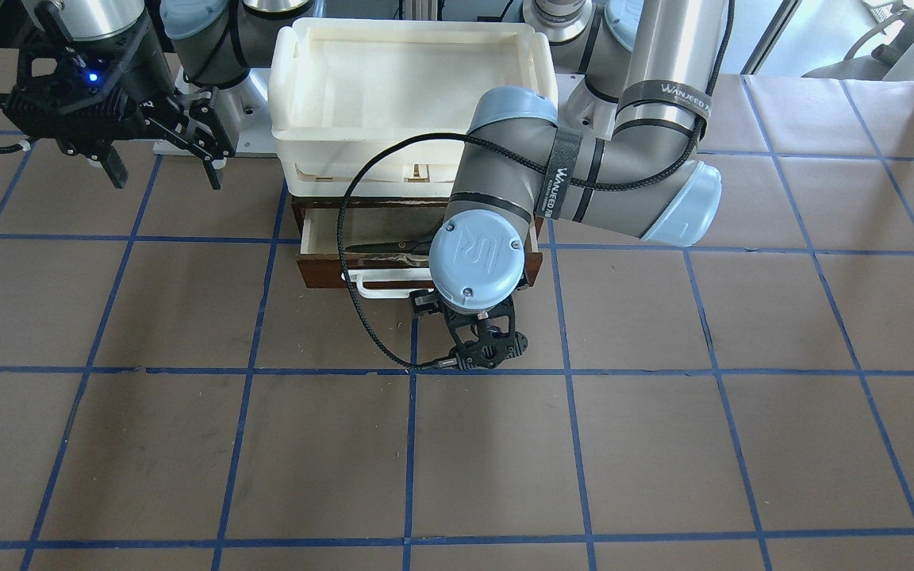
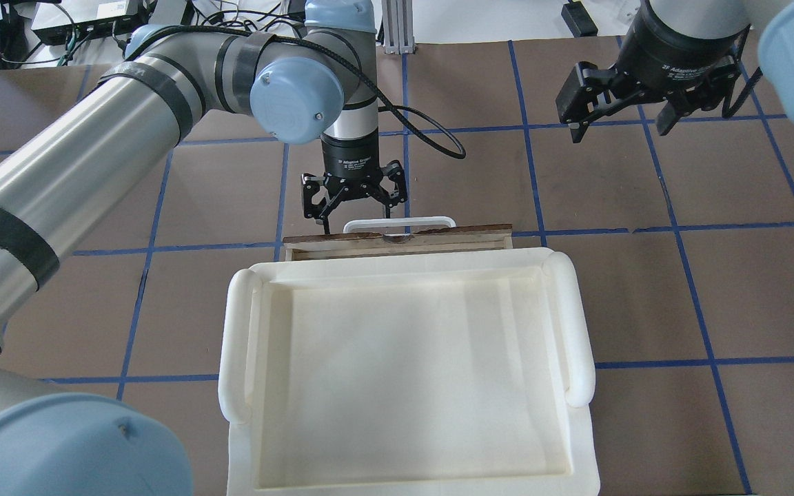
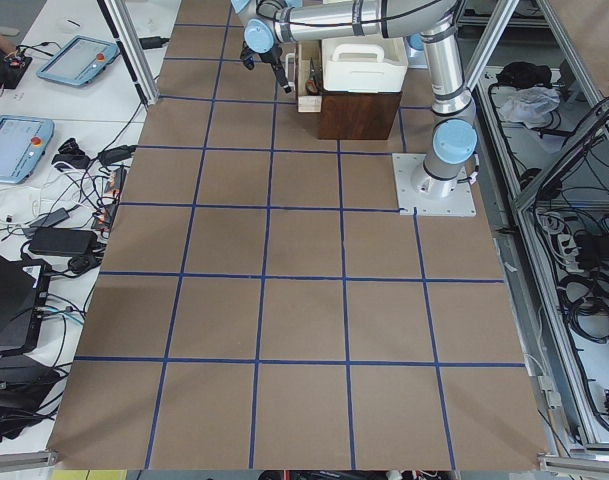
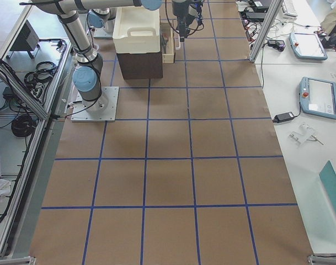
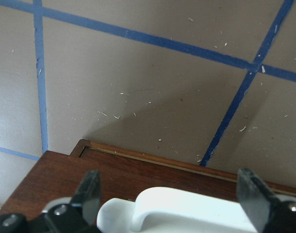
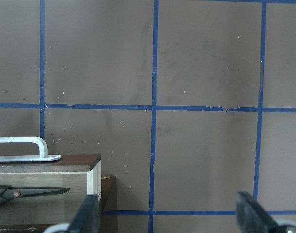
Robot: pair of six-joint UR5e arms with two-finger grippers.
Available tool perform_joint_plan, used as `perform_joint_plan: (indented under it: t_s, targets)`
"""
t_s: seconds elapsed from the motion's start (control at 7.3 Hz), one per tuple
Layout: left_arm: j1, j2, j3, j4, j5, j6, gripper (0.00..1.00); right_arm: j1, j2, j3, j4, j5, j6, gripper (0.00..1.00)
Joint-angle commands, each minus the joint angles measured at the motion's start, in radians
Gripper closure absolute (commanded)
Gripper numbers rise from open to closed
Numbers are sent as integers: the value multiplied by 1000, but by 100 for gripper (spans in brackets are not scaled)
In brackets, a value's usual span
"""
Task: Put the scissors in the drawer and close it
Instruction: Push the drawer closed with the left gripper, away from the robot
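The dark brown drawer (image 1: pixel 322 274) stands partly open under the tray, and its white bar handle (image 2: pixel 399 223) faces away from the robot. The scissors (image 1: pixel 389 247) lie inside on the pale plywood floor; their blades also show in the right wrist view (image 6: pixel 26 192). My left gripper (image 2: pixel 364 215) is open and points down at the drawer front. In the left wrist view its fingers (image 5: pixel 89 193) stand on either side of the handle (image 5: pixel 186 209). My right gripper (image 2: pixel 617 131) is open and empty, held high beside the drawer.
A cream-white plastic tray (image 2: pixel 404 269) sits on top of the dark wooden cabinet (image 4: pixel 140 65) that holds the drawer. The table is brown paper with a blue tape grid. The left arm's black cable (image 1: pixel 354 270) loops over the drawer front.
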Motion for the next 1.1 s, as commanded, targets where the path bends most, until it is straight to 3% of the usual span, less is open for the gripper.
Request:
perform_joint_plan:
  t_s: [0.0, 0.96]
  targets:
    - [-1, 17, -13, -31, 5, 1, 0, 0, 0, 0, 2, -8, -3, 0]
    - [-24, 40, -56, -100, -6, 1, 0, 0, 2, 2, -2, 6, -4, 0]
